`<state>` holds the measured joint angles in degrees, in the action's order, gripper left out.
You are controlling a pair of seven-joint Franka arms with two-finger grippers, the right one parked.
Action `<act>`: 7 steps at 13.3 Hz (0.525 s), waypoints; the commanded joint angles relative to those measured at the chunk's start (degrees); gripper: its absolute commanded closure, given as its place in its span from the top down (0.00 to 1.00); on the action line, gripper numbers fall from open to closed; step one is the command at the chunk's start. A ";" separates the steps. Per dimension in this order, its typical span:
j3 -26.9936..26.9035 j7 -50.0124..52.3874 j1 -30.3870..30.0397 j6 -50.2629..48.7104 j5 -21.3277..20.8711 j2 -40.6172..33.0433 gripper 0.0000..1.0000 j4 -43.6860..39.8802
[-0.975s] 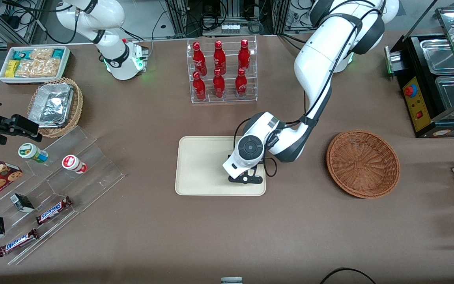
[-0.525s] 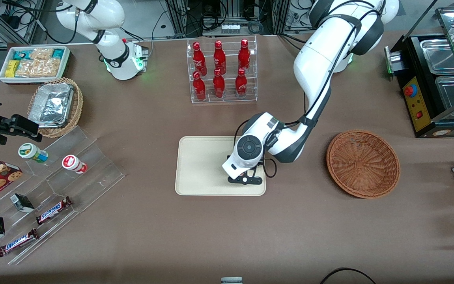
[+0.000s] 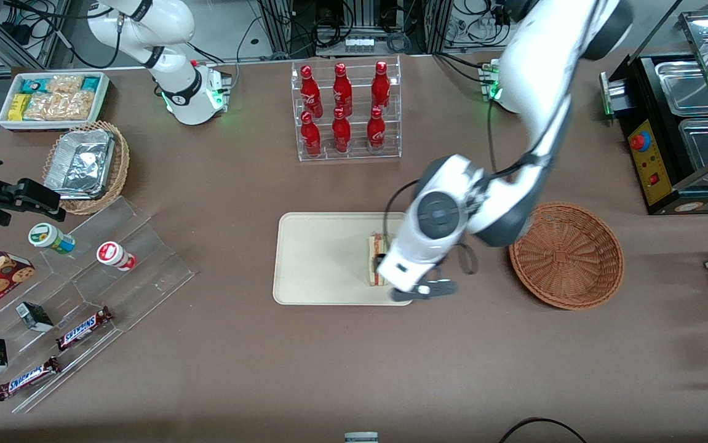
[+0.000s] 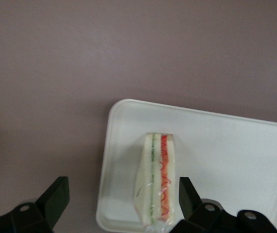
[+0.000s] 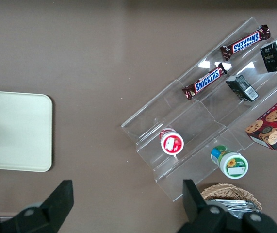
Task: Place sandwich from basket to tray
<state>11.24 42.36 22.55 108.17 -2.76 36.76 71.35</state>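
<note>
Even overhead light, soft shadows; left arm motion-blurred; wrist view hazy.

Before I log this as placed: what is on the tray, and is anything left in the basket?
The sandwich lies on the tray, with the open gripper above it, not touching. The basket looks empty, though the arm covers part of its rim.
</note>
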 commanded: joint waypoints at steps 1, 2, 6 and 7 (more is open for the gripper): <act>0.19 0.80 -2.76 -6.10 -1.01 -7.21 1.00 2.38; 0.10 0.45 -3.91 -9.17 -2.06 -9.23 1.00 3.43; 0.28 -12.50 -11.90 -10.52 -4.54 -21.08 1.00 15.45; 0.28 -15.43 -14.00 -10.96 -4.27 -23.55 1.00 17.48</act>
<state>10.92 33.22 12.69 97.20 -6.95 20.79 80.52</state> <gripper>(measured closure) 0.000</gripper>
